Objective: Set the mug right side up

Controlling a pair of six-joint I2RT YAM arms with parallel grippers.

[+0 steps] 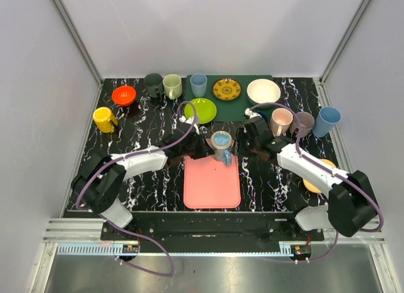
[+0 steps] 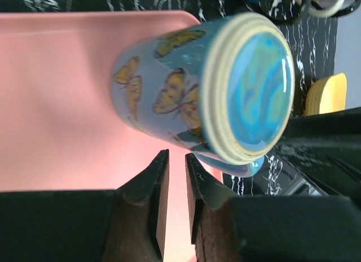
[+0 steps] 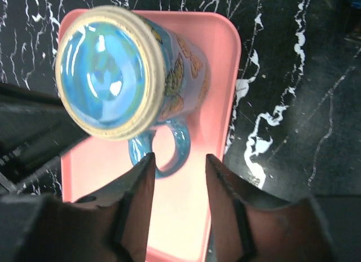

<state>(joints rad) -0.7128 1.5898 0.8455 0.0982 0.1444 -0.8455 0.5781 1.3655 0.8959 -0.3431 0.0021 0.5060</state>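
The blue mug (image 1: pixel 221 143) with butterfly prints stands upside down on the pink tray (image 1: pixel 211 187), its cream-ringed base facing up. In the left wrist view the mug (image 2: pixel 186 92) is just ahead of my left gripper (image 2: pixel 176 156), which is slightly open with nothing between its fingers. In the right wrist view the mug (image 3: pixel 113 75) has its handle (image 3: pixel 181 142) pointing toward my right gripper (image 3: pixel 179 156). That gripper is open, and the handle sits just beyond its left fingertip. Both grippers flank the mug in the top view, left gripper (image 1: pixel 201 148) and right gripper (image 1: pixel 243 145).
Along the back stand a yellow mug (image 1: pixel 104 119), orange bowl (image 1: pixel 124 95), dark mug (image 1: pixel 153 84), cream mug (image 1: pixel 172 86), blue cup (image 1: pixel 199 84), green plate (image 1: pixel 201 110), patterned plate (image 1: pixel 226 89) and white bowl (image 1: pixel 263 91). Right: pink mug (image 1: pixel 281 121), purple mug (image 1: pixel 302 124), blue cup (image 1: pixel 326 121).
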